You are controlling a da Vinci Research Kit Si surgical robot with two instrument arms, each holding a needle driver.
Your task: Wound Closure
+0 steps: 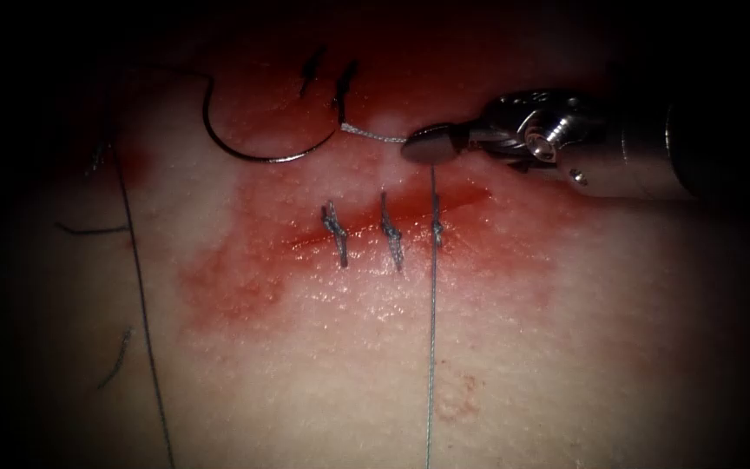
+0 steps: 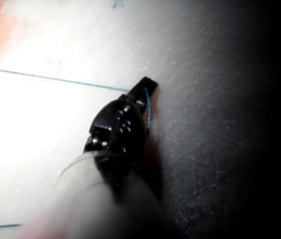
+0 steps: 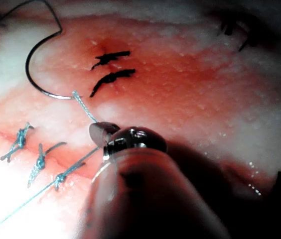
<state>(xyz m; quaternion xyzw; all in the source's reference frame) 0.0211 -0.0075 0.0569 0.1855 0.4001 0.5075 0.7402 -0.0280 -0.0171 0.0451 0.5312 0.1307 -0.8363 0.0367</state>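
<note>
Right gripper: I see my right gripper [image 1: 431,144] coming in from the right of the endoscope view, above the cut; its jaws are together, clamped on the thread [image 1: 433,304] close to its short free end.
Left gripper: in the left wrist view my left gripper [image 2: 148,85] has its jaws closed on the thread, which loops around the tip and runs away taut across the pale tissue.
Needle: the curved needle [image 1: 245,148] lies flat on the tissue above the cut and to the left of my right gripper; neither gripper holds it, and I see no part of it in the tissue. Its swaged end joins the thread at the needle's upper left.
Thread: from the right gripper one strand drops straight down through the rightmost knot and on to the lower edge of the endoscope view. The dark strand [image 1: 141,295] from the needle's swaged end runs down the far left of the tissue.
Cut: the cut [image 1: 392,227] runs left to right across the middle of the tissue [image 1: 566,347], with three stitches [image 1: 390,233] across it, the rightmost on the long strand.
Red fluid: red fluid [image 1: 236,269] stains the tissue around the cut.
Other marks: two dark older stitches [image 1: 327,74] sit above the needle.
</note>
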